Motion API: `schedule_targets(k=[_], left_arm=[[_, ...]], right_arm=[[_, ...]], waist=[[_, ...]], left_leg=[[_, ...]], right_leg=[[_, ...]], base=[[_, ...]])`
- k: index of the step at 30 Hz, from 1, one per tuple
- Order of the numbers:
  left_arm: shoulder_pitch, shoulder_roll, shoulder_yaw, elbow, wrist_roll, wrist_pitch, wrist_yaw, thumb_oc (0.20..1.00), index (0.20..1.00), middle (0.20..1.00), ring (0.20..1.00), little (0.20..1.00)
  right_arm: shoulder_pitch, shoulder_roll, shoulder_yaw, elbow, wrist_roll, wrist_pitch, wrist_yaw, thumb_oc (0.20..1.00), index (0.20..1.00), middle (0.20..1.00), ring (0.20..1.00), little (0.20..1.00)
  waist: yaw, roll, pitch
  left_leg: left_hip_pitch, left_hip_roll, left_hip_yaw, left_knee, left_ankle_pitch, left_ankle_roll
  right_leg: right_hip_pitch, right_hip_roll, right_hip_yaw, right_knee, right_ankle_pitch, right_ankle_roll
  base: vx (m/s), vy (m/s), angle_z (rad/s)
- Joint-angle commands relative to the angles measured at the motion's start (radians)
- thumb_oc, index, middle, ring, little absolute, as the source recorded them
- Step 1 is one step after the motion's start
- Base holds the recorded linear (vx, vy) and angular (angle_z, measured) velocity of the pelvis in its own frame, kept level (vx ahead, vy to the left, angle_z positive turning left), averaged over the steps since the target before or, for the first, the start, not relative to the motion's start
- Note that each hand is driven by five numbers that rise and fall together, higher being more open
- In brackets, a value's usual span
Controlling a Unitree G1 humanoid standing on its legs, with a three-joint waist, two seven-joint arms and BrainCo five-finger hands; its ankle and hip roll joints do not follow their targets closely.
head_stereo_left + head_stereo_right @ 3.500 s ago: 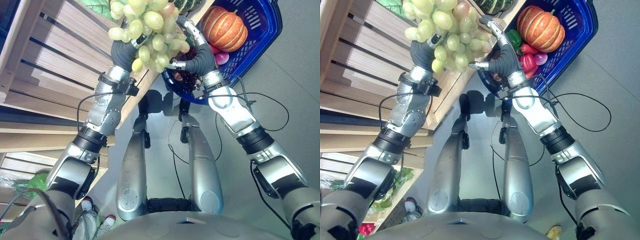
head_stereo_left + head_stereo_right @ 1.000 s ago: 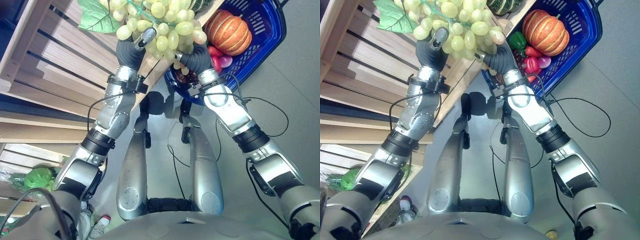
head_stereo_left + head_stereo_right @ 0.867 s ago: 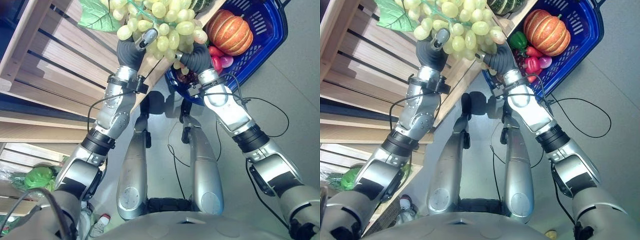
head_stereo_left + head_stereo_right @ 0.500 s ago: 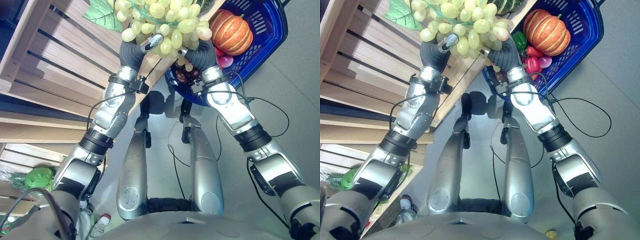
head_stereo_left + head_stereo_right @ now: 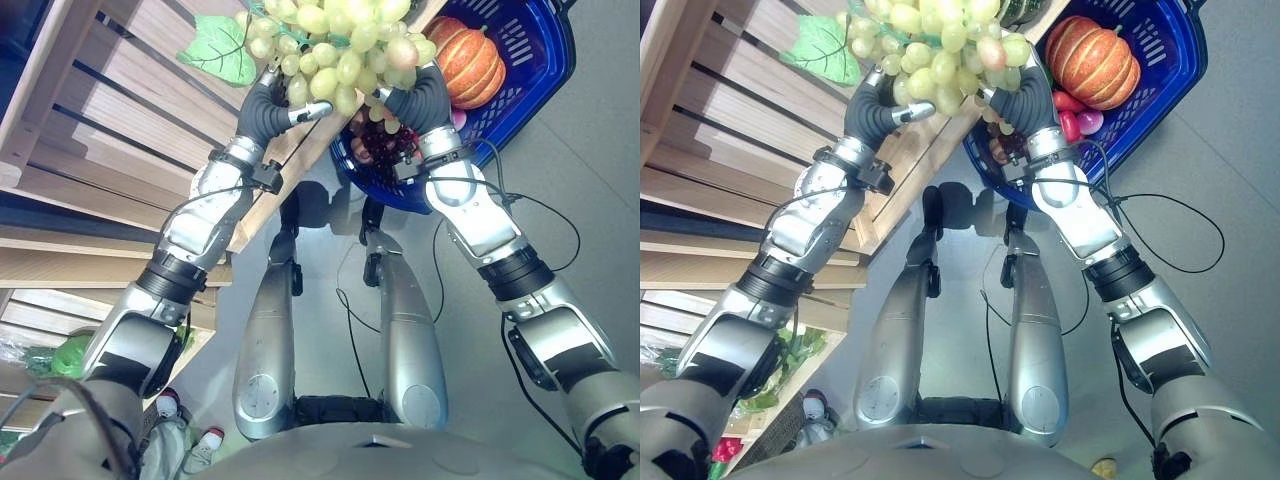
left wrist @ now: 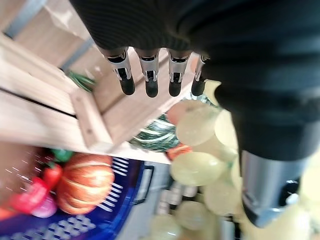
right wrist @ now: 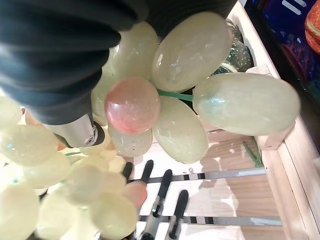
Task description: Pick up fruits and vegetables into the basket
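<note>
You have the grapes (image 5: 345, 45) cradled between both hands above the edge of the wooden shelf (image 5: 110, 110), just short of the blue basket (image 5: 525, 60). Your left hand (image 5: 268, 108) supports the bunch from its side with fingers (image 6: 148, 75) straight and relaxed, thumb against the fruit; your right hand (image 5: 425, 98) presses in from the other side, its fingers (image 7: 160, 197) curled round the bunch. That means only your right hand truly grips the bunch: the open left hand just supports it. The main risk is that the hands drift apart as you swing toward the basket, letting the cluster slip through and fall to the floor. Loose grapes could also shear off under pressure. The leaf (image 5: 222, 52) hangs on the shelf side and might snag the crate edge. The basket already holds a pumpkin (image 5: 468, 58) and peppers (image 5: 1072, 115), so release low over its free part.
</note>
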State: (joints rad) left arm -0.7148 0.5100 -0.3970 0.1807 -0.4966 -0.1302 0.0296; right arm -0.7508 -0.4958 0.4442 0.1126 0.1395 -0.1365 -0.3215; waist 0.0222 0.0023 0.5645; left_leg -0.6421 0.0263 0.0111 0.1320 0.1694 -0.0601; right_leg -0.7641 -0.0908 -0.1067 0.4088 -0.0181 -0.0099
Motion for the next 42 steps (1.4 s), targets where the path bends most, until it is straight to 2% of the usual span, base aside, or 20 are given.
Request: schedule_targets(k=[1, 18, 24, 30, 33, 37, 38, 42], left_arm=[[-0.038, -0.003, 0.003, -0.011, 0.098, -0.021, 0.024, 1.0, 1.0, 1.0, 1.0, 1.0], [-0.08, 0.056, -0.051, 0.06, 0.303, 0.07, 0.122, 1.0, 1.0, 1.0, 1.0, 1.0], [-0.082, 0.067, -0.064, 0.074, 0.318, 0.087, 0.083, 1.0, 1.0, 1.0, 1.0, 1.0], [-0.091, 0.073, -0.074, 0.114, 0.301, 0.099, 0.132, 1.0, 1.0, 1.0, 1.0, 1.0], [-0.088, 0.059, -0.06, 0.144, 0.283, 0.073, 0.176, 1.0, 1.0, 1.0, 1.0, 1.0], [-0.068, 0.048, -0.033, 0.194, 0.281, 0.001, 0.259, 1.0, 1.0, 1.0, 1.0, 1.0], [-0.059, 0.042, -0.02, 0.215, 0.282, -0.034, 0.293, 1.0, 1.0, 1.0, 1.0, 1.0], [-0.04, 0.025, 0.011, 0.253, 0.279, -0.085, 0.35, 1.0, 1.0, 1.0, 1.0, 1.0]], right_arm=[[-0.031, -0.026, -0.016, -0.145, 0.029, -0.099, -0.018, 0.2, 0.2, 0.2, 0.2, 0.2], [-0.044, -0.054, -0.014, -0.138, 0.045, -0.116, -0.057, 0.2, 0.2, 0.2, 0.2, 0.2], [-0.042, -0.057, -0.022, -0.137, 0.039, -0.126, -0.075, 0.2, 0.2, 0.2, 0.2, 0.2], [-0.044, -0.063, -0.027, -0.118, 0.043, -0.12, -0.105, 0.2, 0.2, 0.2, 0.2, 0.2], [-0.041, -0.056, -0.035, -0.087, 0.041, -0.112, -0.132, 0.2, 0.2, 0.2, 0.2, 0.2], [-0.021, -0.046, -0.051, -0.032, 0.032, -0.11, -0.191, 0.2, 0.2, 0.2, 0.2, 0.2], [-0.008, -0.04, -0.058, -0.007, 0.037, -0.116, -0.207, 0.2, 0.2, 0.2, 0.2, 0.2], [0.011, -0.031, -0.074, 0.04, 0.041, -0.132, -0.241, 0.2, 0.2, 0.2, 0.2, 0.2]], waist=[[-0.035, 0.041, -0.045], [-0.036, 0.039, -0.045], [-0.038, 0.038, -0.045], [-0.039, 0.038, -0.045], [-0.04, 0.036, -0.045], [-0.039, 0.036, -0.045], [-0.039, 0.035, -0.045], [-0.038, 0.033, -0.045]], left_leg=[[-0.012, -0.064, 0.018, 0.092, -0.116, 0.021], [-0.017, -0.059, 0.017, 0.09, -0.115, 0.018], [-0.014, -0.058, 0.018, 0.089, -0.117, 0.017], [-0.014, -0.057, 0.02, 0.089, -0.117, 0.016], [-0.017, -0.055, 0.02, 0.091, -0.117, 0.015], [-0.018, -0.054, 0.017, 0.089, -0.116, 0.013], [-0.016, -0.053, 0.016, 0.089, -0.118, 0.013], [-0.014, -0.053, 0.014, 0.087, -0.12, 0.012]], right_leg=[[0.089, 0.019, -0.043, -0.112, 0.031, 0.091], [0.086, 0.02, -0.044, -0.115, 0.029, 0.095], [0.089, 0.021, -0.043, -0.118, 0.03, 0.097], [0.088, 0.022, -0.042, -0.115, 0.028, 0.099], [0.086, 0.022, -0.041, -0.114, 0.028, 0.1], [0.083, 0.023, -0.04, -0.113, 0.027, 0.101], [0.083, 0.024, -0.039, -0.111, 0.025, 0.1], [0.083, 0.025, -0.039, -0.11, 0.023, 0.1]], base=[[0.0, 0.0, 0.0], [0.0, 0.0, 0.0], [0.0, 0.0, 0.0], [0.0, 0.0, 0.0], [0.0, 0.0, 0.0], [0.0, 0.0, 0.0], [0.0, 0.0, 0.0], [0.0, 0.0, 0.0]])
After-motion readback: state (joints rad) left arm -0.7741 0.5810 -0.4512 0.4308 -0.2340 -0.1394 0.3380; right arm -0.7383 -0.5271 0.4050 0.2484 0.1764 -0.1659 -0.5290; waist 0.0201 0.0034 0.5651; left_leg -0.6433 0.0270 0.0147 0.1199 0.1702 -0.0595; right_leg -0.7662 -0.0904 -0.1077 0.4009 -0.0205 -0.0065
